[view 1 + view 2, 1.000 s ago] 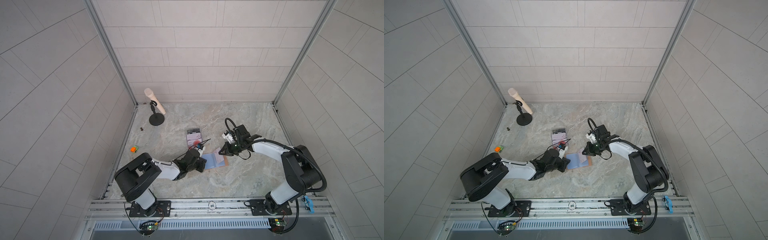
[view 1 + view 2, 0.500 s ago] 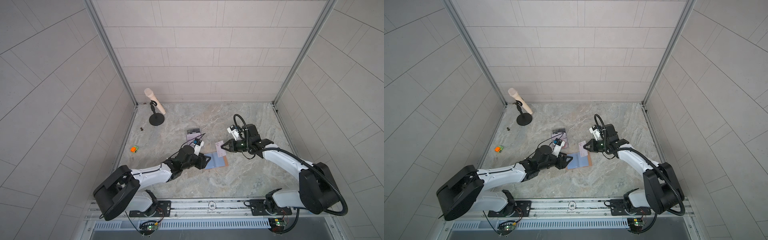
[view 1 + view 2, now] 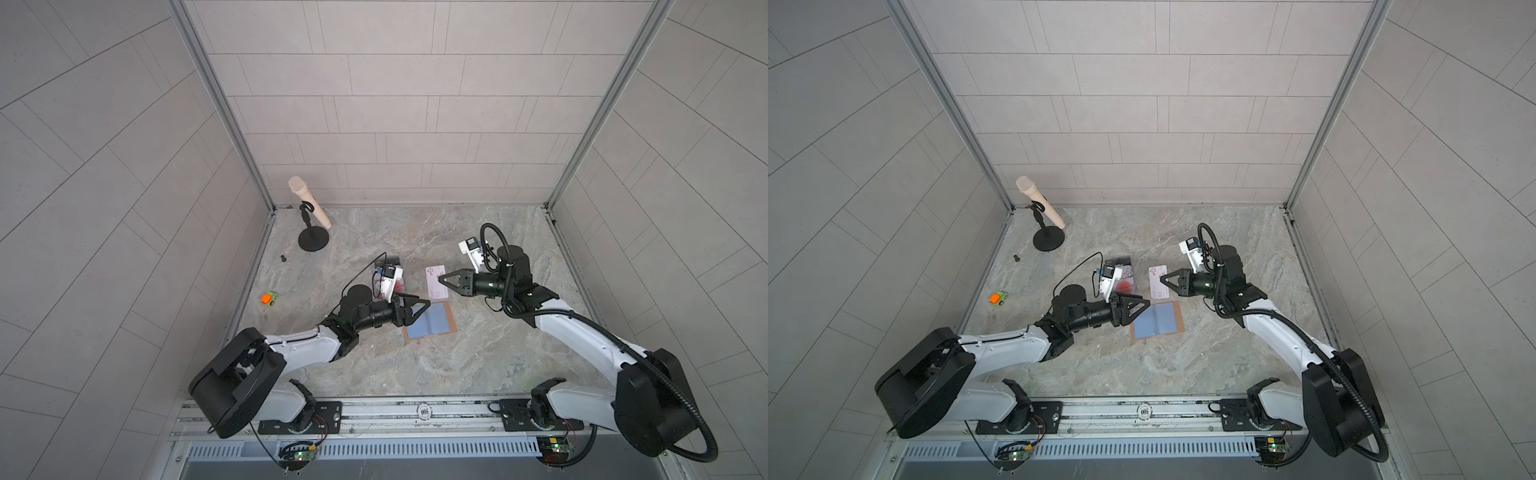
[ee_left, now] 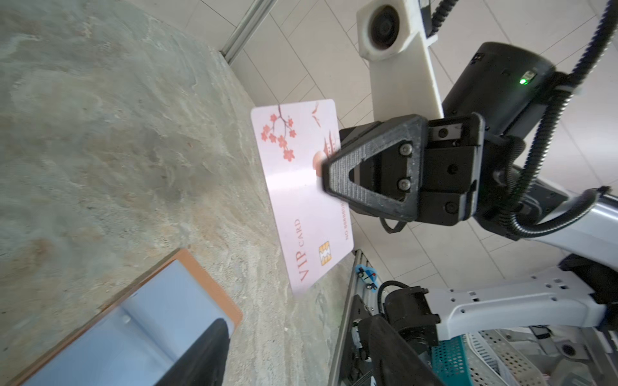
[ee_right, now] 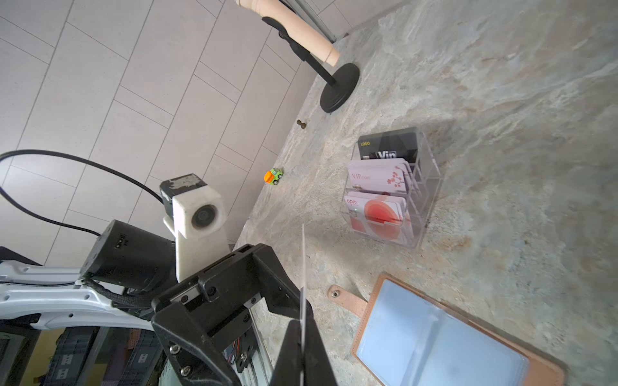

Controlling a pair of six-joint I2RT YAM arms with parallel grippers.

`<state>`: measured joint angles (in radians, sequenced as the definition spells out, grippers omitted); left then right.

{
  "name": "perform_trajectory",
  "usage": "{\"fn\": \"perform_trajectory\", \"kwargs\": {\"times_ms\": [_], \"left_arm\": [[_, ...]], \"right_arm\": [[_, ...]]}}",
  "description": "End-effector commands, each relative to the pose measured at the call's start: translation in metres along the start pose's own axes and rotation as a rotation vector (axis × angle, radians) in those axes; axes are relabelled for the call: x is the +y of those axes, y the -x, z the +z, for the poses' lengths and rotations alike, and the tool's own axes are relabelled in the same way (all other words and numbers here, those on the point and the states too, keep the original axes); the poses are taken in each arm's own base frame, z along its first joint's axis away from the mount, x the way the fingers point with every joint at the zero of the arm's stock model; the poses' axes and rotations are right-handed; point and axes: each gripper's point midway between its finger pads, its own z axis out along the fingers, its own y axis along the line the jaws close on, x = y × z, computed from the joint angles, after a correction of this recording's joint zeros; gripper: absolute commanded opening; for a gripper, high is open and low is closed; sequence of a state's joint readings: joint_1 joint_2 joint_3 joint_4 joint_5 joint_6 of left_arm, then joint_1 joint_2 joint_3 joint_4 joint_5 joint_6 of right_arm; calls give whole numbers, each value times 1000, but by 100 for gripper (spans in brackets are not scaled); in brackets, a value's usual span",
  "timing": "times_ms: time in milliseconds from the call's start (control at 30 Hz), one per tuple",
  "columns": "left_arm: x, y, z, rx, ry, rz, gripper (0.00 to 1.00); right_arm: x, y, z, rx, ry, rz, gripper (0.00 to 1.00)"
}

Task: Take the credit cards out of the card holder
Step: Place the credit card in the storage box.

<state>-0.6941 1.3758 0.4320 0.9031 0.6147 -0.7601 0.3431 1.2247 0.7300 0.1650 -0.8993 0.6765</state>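
Pink and printed with red blossoms, a chip and the words VIP CARD, the pink card [image 4: 301,194] is out of the card holder [image 4: 150,317] and off the table [image 3: 457,365], pinched by one long edge in the right gripper [image 4: 326,173], whose jaws are clamped tight on it. In both top views the pink card [image 3: 436,282] [image 3: 1158,281] sits just beyond the far edge of the card holder [image 3: 430,322] [image 3: 1156,322], not touching it. From the right wrist it shows only as a thin edge-on line [image 5: 303,267] rising from between the fingertips.

The card holder lies opened flat near the middle of the table, tan leather outside, pale blue plastic sleeves facing up, its snap tab [image 5: 344,295] sticking out to one side.

The left gripper [image 3: 419,311] [image 3: 1138,311] is at the holder's left edge with its jaws spread apart and nothing between them; one fingertip overlaps the holder's far left corner, and whether it touches cannot be told.

Behind the left gripper stands a clear acrylic stand [image 5: 391,190] [image 3: 1123,276] with rows of cards: red-circle ones in front, pink ones in the middle, a black one at the back.

Farther left a small orange and green toy truck [image 3: 269,298] rests by the wall, and a beige microphone [image 3: 309,203] leans on a black round-based stand in the far left corner
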Motion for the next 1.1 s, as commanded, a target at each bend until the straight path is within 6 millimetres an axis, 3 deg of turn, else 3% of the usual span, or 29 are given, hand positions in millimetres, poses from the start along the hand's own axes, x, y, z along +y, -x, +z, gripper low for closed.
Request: {"fn": "perform_trajectory", "kwargs": {"times_ms": [0, 400, 667, 1067], "left_arm": [[-31, 21, 3, -44, -131, 2, 67], [-49, 35, -1, -77, -186, -10, 57], [-52, 49, -8, -130, -210, -51, 38], [-71, 63, -13, -172, -290, -74, 15]], "right_arm": [[22, 13, -1, -36, 57, -40, 0], [36, 10, 3, -44, 109, -57, 0], [40, 9, 2, -47, 123, -55, 0], [44, 6, 6, -38, 154, -49, 0]]}}
